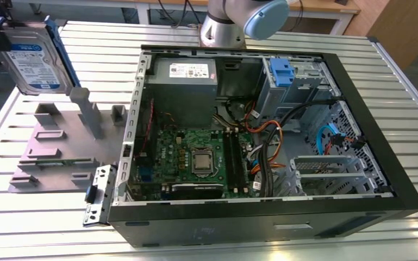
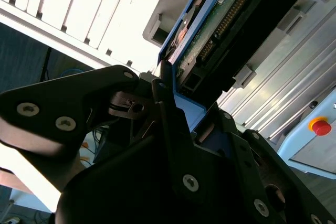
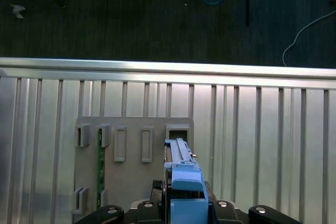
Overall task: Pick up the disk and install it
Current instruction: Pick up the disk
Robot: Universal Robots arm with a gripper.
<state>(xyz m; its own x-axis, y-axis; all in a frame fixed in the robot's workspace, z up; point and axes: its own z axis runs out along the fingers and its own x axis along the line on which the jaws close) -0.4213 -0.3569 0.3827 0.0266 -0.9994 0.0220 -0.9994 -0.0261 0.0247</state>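
Jaws shut on the disk (image 2: 220, 30) at its blue carrier end: in the second wrist view the gripper (image 2: 186, 111) has black fingers (image 2: 163, 98) on either side of the frame, hold looks firm. In the exterior view the disk (image 1: 31, 57) hangs at far left, upright, label twd cam, long axis running straight out from the jaws and down twd the grey fixture plate (image 1: 56, 136). Lower edge appears clear of the plate's posts, tho gap hard to judge. First wrist view: disk (image 3: 181, 174) seen edge-on over the plate. PC case (image 1: 382, 163) lies open on the slatted table (image 1: 404, 60), on exterior view's right of the plate. Drive bay (image 1: 295, 81) w/ blue clip (image 1: 281, 70) sits in case's far corner, well apart from disk. Judged: pick done, install not yet. Key relation = bay lies to exterior view's right of disk, beyond the case wall.
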